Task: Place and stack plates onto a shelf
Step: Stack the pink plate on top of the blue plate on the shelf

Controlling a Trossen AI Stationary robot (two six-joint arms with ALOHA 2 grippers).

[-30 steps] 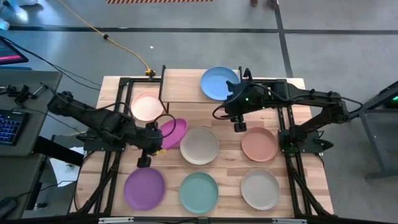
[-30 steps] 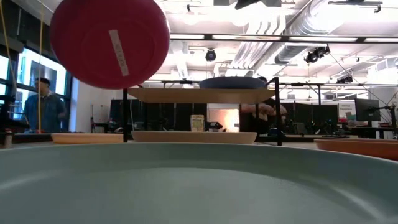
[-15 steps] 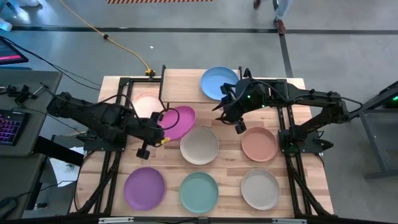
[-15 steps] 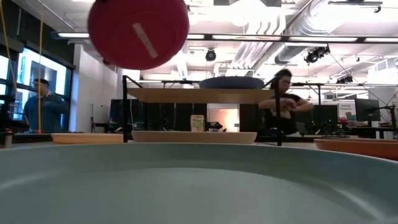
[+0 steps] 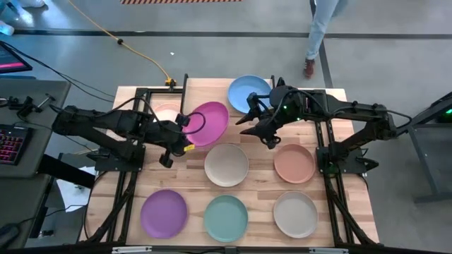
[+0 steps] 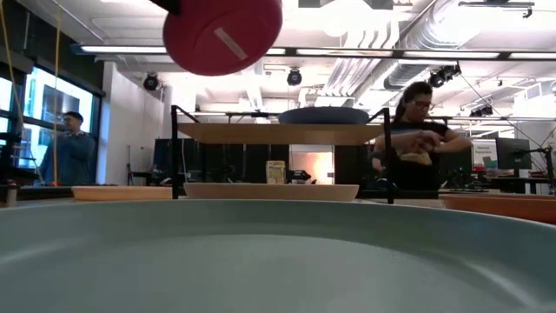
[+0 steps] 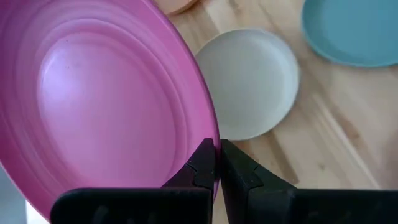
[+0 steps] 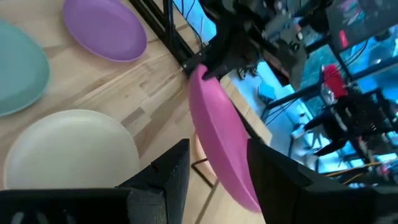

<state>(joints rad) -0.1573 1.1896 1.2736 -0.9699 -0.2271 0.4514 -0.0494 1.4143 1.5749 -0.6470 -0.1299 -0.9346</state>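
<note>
Round matte magenta plate [image 5: 207,123] hangs tilted above the table [image 5: 339,106], beside the light-wood shelf [image 5: 208,99], pinched at its rim by the left end effector [image 7: 217,163]. Judged light, rigid and smooth; grip only the rim. Right end effector [image 5: 253,118] waits nearby, spread, empty.

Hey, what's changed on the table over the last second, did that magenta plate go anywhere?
The left end effector, shut on the rim of the round matte magenta plate, carried it up and toward the small light-wood shelf. The open right end effector turned toward that plate. The round blue plate on the shelf and the other plates stayed put.
</note>
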